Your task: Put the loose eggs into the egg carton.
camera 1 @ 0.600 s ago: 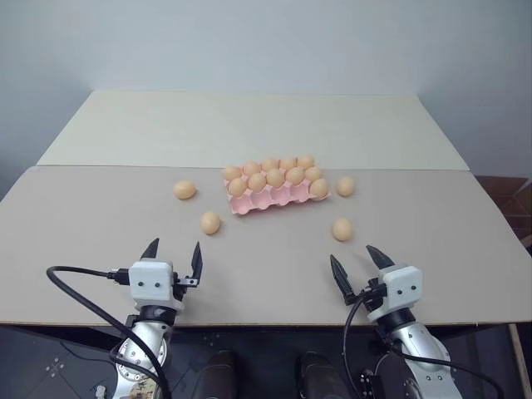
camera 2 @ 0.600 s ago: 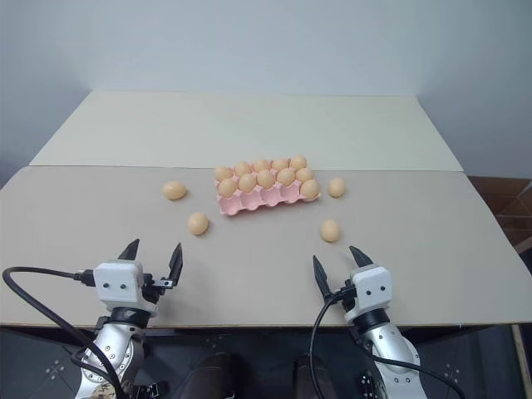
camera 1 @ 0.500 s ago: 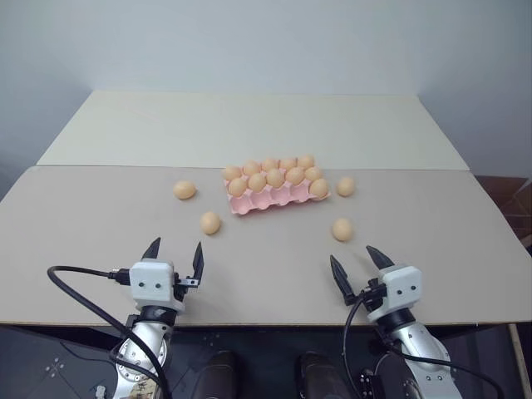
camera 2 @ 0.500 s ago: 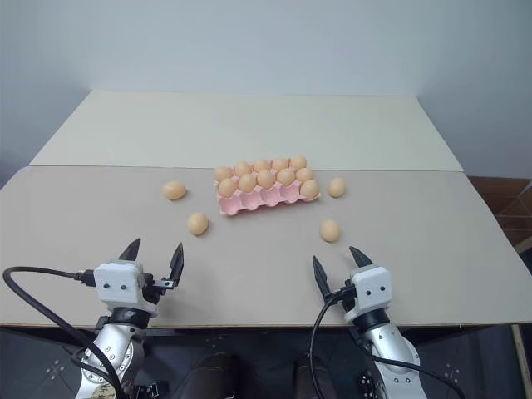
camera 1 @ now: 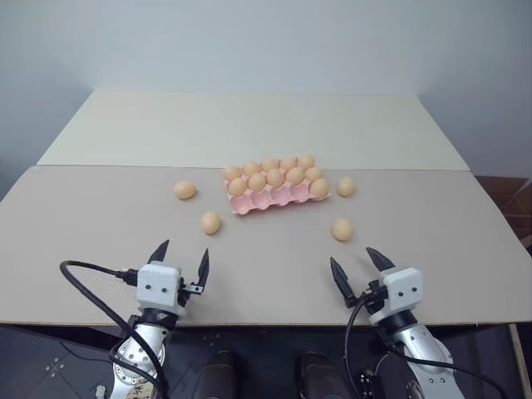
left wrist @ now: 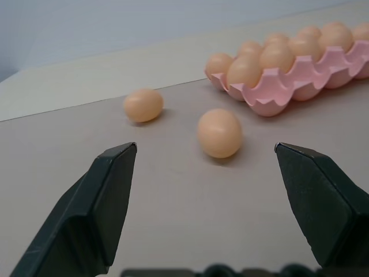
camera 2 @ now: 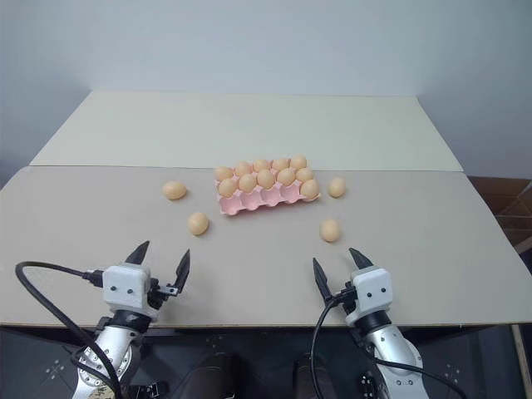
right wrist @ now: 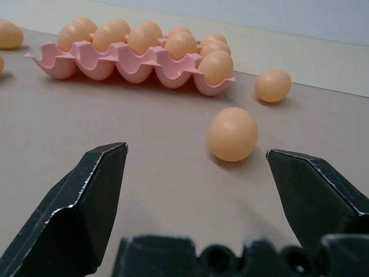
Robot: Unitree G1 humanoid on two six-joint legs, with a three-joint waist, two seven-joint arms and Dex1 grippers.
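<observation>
The pink egg carton [camera 1: 277,196] holds eleven eggs; four loose eggs [camera 1: 210,222] lie around it on the surface [camera 1: 432,224]. My left hand [camera 1: 179,262] and right hand [camera 1: 357,272] gape empty.

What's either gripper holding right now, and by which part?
Nothing. The left gripper and right gripper are both open and empty above the table's near edge, short of the four loose eggs; none is touched.
</observation>
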